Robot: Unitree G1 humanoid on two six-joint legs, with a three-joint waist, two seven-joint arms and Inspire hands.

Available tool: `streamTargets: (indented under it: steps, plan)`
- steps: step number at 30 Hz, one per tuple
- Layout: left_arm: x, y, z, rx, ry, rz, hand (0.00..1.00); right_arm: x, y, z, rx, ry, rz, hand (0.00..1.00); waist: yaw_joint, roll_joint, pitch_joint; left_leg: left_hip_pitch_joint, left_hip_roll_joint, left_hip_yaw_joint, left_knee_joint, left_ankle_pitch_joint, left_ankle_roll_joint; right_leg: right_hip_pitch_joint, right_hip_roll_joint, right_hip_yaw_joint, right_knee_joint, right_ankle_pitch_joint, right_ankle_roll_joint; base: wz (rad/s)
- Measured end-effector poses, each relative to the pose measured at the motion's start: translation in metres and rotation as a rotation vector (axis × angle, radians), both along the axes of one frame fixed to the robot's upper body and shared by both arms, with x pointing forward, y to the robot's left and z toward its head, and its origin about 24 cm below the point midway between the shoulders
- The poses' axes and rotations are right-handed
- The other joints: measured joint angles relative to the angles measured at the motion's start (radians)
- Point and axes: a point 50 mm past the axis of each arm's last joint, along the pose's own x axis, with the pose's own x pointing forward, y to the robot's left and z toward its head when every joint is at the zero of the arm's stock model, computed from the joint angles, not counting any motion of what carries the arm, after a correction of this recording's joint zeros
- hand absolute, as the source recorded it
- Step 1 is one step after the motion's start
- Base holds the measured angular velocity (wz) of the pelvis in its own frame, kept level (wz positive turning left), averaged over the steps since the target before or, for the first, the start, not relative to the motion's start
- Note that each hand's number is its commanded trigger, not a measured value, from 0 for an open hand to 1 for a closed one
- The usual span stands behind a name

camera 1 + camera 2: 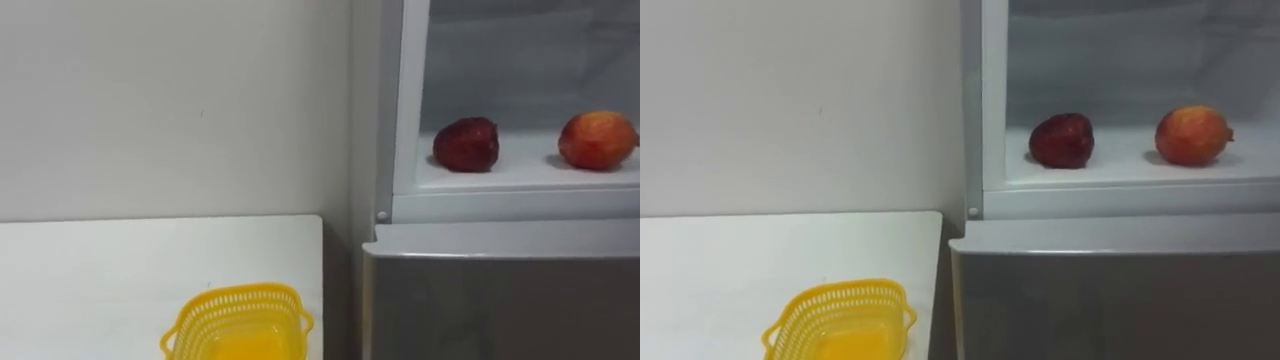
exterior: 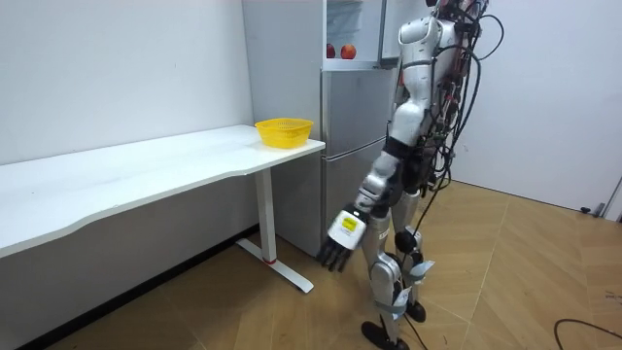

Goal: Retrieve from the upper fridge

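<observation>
Basket (image 1: 238, 320): yellow plastic, lattice-walled, closest to my head camera; it sat on the table's corner just left of the fridge, and I saw nothing in it.
Table (image 1: 100, 270): white and long, running away to the left of the fridge along the wall, its near end just beside the fridge's side.
Fridge (image 1: 500, 300): grey, with the lower door shut below and the upper compartment open to my camera, its white frame edging the opening.
Shelf (image 1: 520, 175): white, the floor of the fridge's upper compartment, carrying both fruits.
Dark red apple (image 1: 466, 145): resting on that shelf toward the left side of the fridge's opening, nothing touching it.
Orange-red apple (image 1: 597, 140): on the same shelf, to the right of the dark one and well apart from it, also untouched.
Wall (image 1: 150, 100): plain white, behind the table and to the left of the fridge.
Stance: in the room view the robot stood upright directly in front of the fridge, facing it, with the table on its left.
Left hand (image 2: 335, 255): hanging low on a lowered arm in front of the fridge's lower door, fingers loose and pointing toward the floor, holding nothing and far below the apples.
</observation>
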Motion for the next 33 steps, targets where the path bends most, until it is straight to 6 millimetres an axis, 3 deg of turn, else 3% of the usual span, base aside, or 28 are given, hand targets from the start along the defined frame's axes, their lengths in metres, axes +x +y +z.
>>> streamTargets:
  steps: [3, 7, 12, 13, 15, 18, 21, 26, 31, 33]
  plan:
    - [0.018, -0.008, 0.000, -0.039, -0.035, -0.105, 0.00, 0.020, 0.006, 0.003, -0.026, -0.106, -0.028, 0.00, -0.032, -0.007, 0.0002, -0.002, 0.002, 0.032, 0.000, 0.000, 0.000, -0.011, 0.003, 0.028, 0.000, 0.003, 0.000, -0.29]
    - [0.022, -0.017, -0.001, -0.080, -0.045, -0.172, 0.00, 0.046, 0.013, 0.017, -0.062, -0.272, -0.033, 0.00, -0.063, -0.011, -0.0042, -0.010, 0.003, 0.059, -0.002, 0.000, 0.000, -0.039, 0.011, 0.056, 0.011, 0.009, -0.001, -0.34]
    - [0.015, -0.015, 0.001, -0.072, -0.059, -0.203, 0.00, 0.090, 0.017, 0.074, -0.169, -0.671, -0.004, 0.00, -0.091, -0.005, -0.0030, 0.002, 0.009, 0.075, -0.003, 0.000, 0.000, -0.038, 0.025, 0.100, 0.011, 0.015, -0.003, -0.28]
    - [0.014, -0.014, 0.001, -0.072, -0.059, -0.202, 0.00, 0.094, 0.017, 0.081, -0.182, -0.710, 0.000, 0.00, -0.091, -0.003, -0.0040, 0.003, 0.009, 0.081, -0.003, 0.000, 0.000, -0.039, 0.026, 0.107, 0.011, 0.015, -0.003, -0.28]
    - [0.011, -0.014, 0.002, -0.072, -0.068, -0.203, 0.00, 0.105, 0.019, 0.113, -0.242, -0.863, 0.017, 0.00, -0.091, 0.003, -0.0083, 0.002, 0.010, 0.088, -0.003, 0.000, 0.000, -0.048, 0.028, 0.114, 0.013, 0.016, -0.004, -0.19]
    - [-0.002, -0.007, 0.003, -0.057, -0.046, -0.216, 0.00, 0.114, 0.024, 0.149, -0.314, -1.048, 0.056, 0.00, -0.104, 0.006, -0.0090, -0.002, 0.012, 0.089, -0.003, 0.000, 0.000, -0.052, 0.031, 0.114, 0.014, 0.018, -0.006, -0.05]
    - [-0.015, -0.003, 0.003, -0.048, -0.013, -0.209, 0.00, 0.121, 0.028, 0.172, -0.340, -1.165, 0.060, 0.00, -0.117, 0.011, -0.0103, -0.006, 0.014, 0.108, -0.003, 0.000, 0.000, -0.058, 0.033, 0.121, 0.014, 0.018, -0.007, -0.01]
    - [-0.028, -0.008, 0.000, -0.070, 0.047, -0.255, 0.00, 0.127, 0.033, 0.193, -0.362, -1.283, 0.062, 0.00, -0.110, 0.020, -0.0087, -0.014, 0.015, 0.118, -0.002, 0.000, 0.000, -0.073, 0.037, 0.133, 0.019, 0.026, -0.010, -0.07]
    - [-0.025, -0.013, -0.003, -0.102, 0.063, -0.284, 0.00, 0.139, 0.050, 0.225, -0.376, -1.455, 0.119, 0.00, -0.107, 0.030, -0.0064, -0.030, 0.017, 0.141, -0.002, 0.000, 0.000, -0.110, 0.041, 0.153, 0.034, 0.027, -0.008, -0.05]
    - [-0.018, -0.012, -0.003, -0.115, 0.056, -0.310, 0.00, 0.145, 0.061, 0.241, -0.346, -1.541, 0.162, 0.00, -0.085, 0.029, -0.0064, -0.038, 0.019, 0.152, -0.002, 0.000, 0.000, -0.131, 0.045, 0.162, 0.046, 0.034, -0.008, -0.13]
